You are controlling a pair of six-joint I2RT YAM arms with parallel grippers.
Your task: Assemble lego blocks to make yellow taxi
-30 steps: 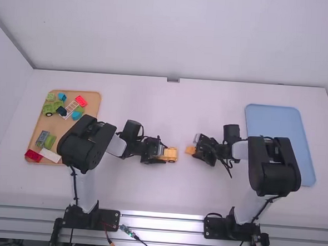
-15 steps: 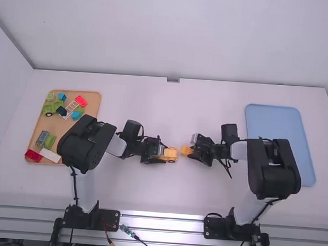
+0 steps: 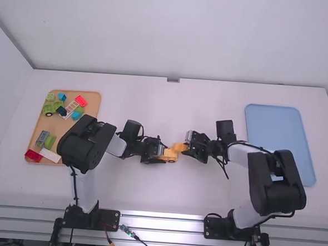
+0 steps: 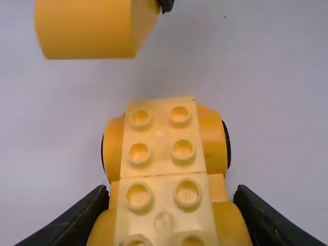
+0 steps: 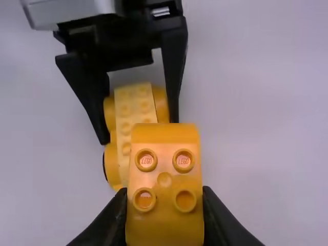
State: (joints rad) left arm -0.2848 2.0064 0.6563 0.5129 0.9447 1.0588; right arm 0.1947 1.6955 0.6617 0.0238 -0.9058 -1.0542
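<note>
My left claw (image 3: pixel 159 153) is closed on the sides of the yellow wheeled base (image 4: pixel 163 148) on the desk (image 3: pixel 149 189); my right claw (image 3: pixel 186 149) pinches a rounded, studded yellow brick (image 5: pixel 164 177), raised near the base's free end.

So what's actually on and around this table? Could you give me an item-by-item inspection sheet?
Surface: white table; tan tray at left, blue tray at right.
Job's things: yellow base; yellow block above one end, not joined.
Clutter: green, red, blue and white pieces in the tan tray.
Grippers: left gripper closed on the base, right gripper on the block.
Cables: black cables along both arms; wires by the near edge.
Surroundings: pale wall behind; people, nothing seen.
</note>
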